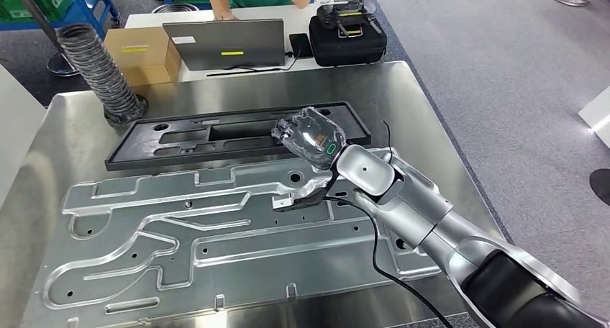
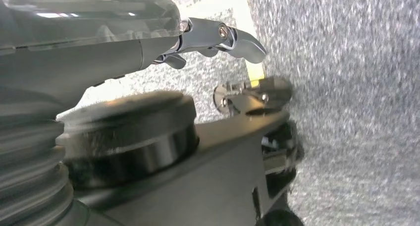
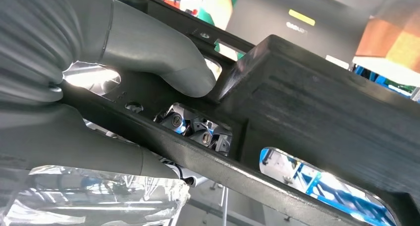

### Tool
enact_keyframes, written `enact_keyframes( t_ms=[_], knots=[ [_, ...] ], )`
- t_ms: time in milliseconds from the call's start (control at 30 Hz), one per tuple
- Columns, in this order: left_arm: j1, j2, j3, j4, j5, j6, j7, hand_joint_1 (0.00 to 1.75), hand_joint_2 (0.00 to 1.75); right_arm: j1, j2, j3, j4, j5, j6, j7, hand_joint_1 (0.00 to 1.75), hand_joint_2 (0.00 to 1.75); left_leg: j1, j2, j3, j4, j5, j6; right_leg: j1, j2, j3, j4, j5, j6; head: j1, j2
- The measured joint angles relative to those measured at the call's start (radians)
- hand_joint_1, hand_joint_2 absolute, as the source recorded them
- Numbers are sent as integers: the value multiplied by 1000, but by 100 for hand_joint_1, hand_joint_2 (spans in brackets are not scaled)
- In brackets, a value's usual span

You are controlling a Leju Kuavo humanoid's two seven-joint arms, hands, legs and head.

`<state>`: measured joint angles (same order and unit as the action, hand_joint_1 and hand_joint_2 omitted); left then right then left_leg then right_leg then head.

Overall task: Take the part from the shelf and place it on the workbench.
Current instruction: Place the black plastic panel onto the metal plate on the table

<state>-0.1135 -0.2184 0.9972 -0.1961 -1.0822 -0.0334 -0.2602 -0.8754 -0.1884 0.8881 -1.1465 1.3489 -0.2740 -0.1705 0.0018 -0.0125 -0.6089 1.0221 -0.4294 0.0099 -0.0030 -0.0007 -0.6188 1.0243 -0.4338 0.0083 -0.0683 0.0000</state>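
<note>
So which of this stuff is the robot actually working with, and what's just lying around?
Job:
black part
right hand, gripping it
workbench

Lying about:
metal plate
hose
laptop
cardboard box
black case

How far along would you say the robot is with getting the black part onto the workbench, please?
Done: the black part is off the shelf and is held above the steel workbench. In hand: the right hand grips its edge, fingers through an opening. Left: setting it down, letting go and withdrawing. The left hand hangs over carpet, holding nothing.
</note>
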Motion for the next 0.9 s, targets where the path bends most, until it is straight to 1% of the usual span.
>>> enact_keyframes(
  t_ms=[33, 67, 100, 133, 200, 233, 267, 300, 333, 367, 400, 433, 467, 500, 567, 600, 633, 700, 733, 767, 800, 833, 867, 900],
  knots=[
    [0, 0, 0, 0, 0, 0, -1, 0, 175, -1, 2, 3, -1, -2, 3, -1, 175, 175, 0, 1, 1, -2, 0, -6, -1, 1, 1, -3, 1, -4, 0, 0],
    [0, 0, 0, 0, 0, 0, -3, 0, 175, -1, 5, 7, -2, -2, 7, -2, 175, 175, 1, 3, 0, 5, -7, -11, -4, 1, 4, -8, 4, -8, 0, 0],
    [1, 0, 0, 0, 1, 1, -6, 0, 175, -2, 10, 10, -3, -1, 11, -3, 175, 175, 1, 4, -8, 25, -22, -17, -7, 0, 7, -14, 7, -13, 0, 0],
    [1, 0, 0, 0, 1, 2, -8, 0, 175, -4, 18, 14, -4, 2, 18, -4, 131, 131, 3, 5, -25, 65, -47, -22, -10, 0, 10, -18, 9, -18, 0, 0],
    [2, 1, 0, 0, 2, 0, -12, 0, 175, -7, 35, 23, -5, 7, 35, -2, 44, 44, 8, 6, -81, 188, -110, -31, -11, 0, 11, -20, 10, -22, 0, 0],
    [3, 1, 0, 0, 0, -2, -12, 0, 175, -7, 43, 28, -7, 8, 45, -1, 0, 0, 10, 6, -108, 244, -129, -34, -11, 0, 11, -20, 10, -22, 0, 0],
    [3, 2, 0, 0, -3, -5, -12, 0, 175, -7, 49, 32, -9, 9, 54, 1, 0, 0, 11, 6, -122, 269, -129, -38, -11, 0, 11, -19, 9, -22, 0, 0],
    [4, 2, 0, 0, -5, -9, -12, 0, 175, -7, 56, 35, -13, 9, 61, 2, 0, 0, 13, 7, -117, 256, -111, -40, -11, 0, 12, -18, 8, -20, 0, 0],
    [3, 2, 0, 0, -8, -12, -12, 0, 175, -8, 62, 38, -16, 9, 68, 3, 0, 0, 15, 7, -95, 208, -78, -42, -12, 0, 12, -16, 6, -18, 0, 0],
    [3, 2, 0, 0, -8, -13, -13, 0, 175, -8, 67, 40, -18, 8, 72, 4, 0, 0, 18, 7, -61, 137, -44, -42, -13, 0, 13, -12, 3, -14, 0, 0],
    [2, 2, 0, 0, -8, -14, -13, 0, 131, -10, 72, 41, -21, 7, 75, 4, 0, 0, 18, 7, -29, 72, -20, -40, -12, 1, 12, -7, 0, -9, 0, 0],
    [2, 2, 0, 0, -6, -14, -14, 0, 87, -12, 76, 41, -22, 6, 77, 4, 0, 0, 17, 6, -8, 30, -8, -35, -11, 1, 10, -4, -2, -4, 0, 0],
    [1, 1, 0, 0, -4, -14, -16, 0, 44, -14, 79, 41, -23, 5, 78, 3, 0, 0, 15, 5, 2, 8, -5, -29, -9, 2, 9, -2, -3, 2, 0, 0],
    [2, 1, 0, 0, -2, -15, -16, 0, 0, -15, 81, 41, -24, 3, 79, 2, 0, 0, 12, 4, 4, 7, -7, -22, -8, 2, 9, -2, -3, 7, 0, 0],
    [2, 1, 0, 0, -1, -17, -15, 0, 0, -16, 83, 42, -26, 0, 79, 0, 0, 0, 12, 4, 4, 3, -3, -8, -11, 2, 8, 1, -7, 18, 0, 0],
    [1, 1, 0, 0, -2, -18, -13, 0, 0, -17, 83, 42, -26, -2, 79, 0, 0, 0, 13, 4, 5, 1, -1, -2, -13, 2, 1, 17, -19, 23, 0, 0],
    [0, 1, 0, 0, -2, -18, -11, 0, 0, -17, 84, 42, -26, -2, 79, -1, 0, 0, 14, 5, 5, -2, 1, 4, -14, 1, -15, 54, -43, 26, 0, 0],
    [0, 1, 0, 0, -1, -17, -2, 0, 0, -16, 83, 42, -25, -3, 78, -5, 0, 0, 12, 6, 4, -3, 2, 11, -14, 1, -75, 181, -106, 31, 0, 0],
    [1, 1, 0, 0, 0, -17, 3, 0, 0, -14, 83, 42, -23, -3, 77, -7, 0, 0, 11, 6, 4, -2, 2, 13, -14, 1, -104, 243, -128, 31, 0, 0],
    [1, 1, 0, 0, 1, -16, 7, 0, 0, -12, 83, 42, -19, -3, 77, -8, 0, 0, 9, 6, 4, -2, 2, 14, -13, 1, -121, 277, -132, 30, 0, 0],
    [1, 1, 0, 0, 3, -16, 10, 0, 0, -12, 83, 42, -16, -4, 76, -9, 0, 0, 7, 6, 4, -2, 2, 14, -12, 1, -119, 273, -119, 27, 0, 0],
    [1, 1, 0, 0, 6, -17, 12, 0, 0, -13, 84, 42, -13, -5, 75, -10, 0, 0, 5, 5, 5, -2, 2, 14, -11, 1, -98, 229, -90, 22, 0, 0],
    [1, 1, 1, 0, 8, -18, 14, 0, 0, -15, 84, 42, -10, -7, 74, -12, 0, 0, 4, 4, 6, -2, 2, 14, -9, 1, -63, 161, -54, 15, 0, 0],
    [1, 1, 1, 0, 10, -19, 16, 0, 0, -19, 85, 41, -8, -9, 73, -15, 0, 0, 1, 4, 6, -1, 2, 13, -5, 1, -29, 93, -30, 7, 0, 0]
  ],
)
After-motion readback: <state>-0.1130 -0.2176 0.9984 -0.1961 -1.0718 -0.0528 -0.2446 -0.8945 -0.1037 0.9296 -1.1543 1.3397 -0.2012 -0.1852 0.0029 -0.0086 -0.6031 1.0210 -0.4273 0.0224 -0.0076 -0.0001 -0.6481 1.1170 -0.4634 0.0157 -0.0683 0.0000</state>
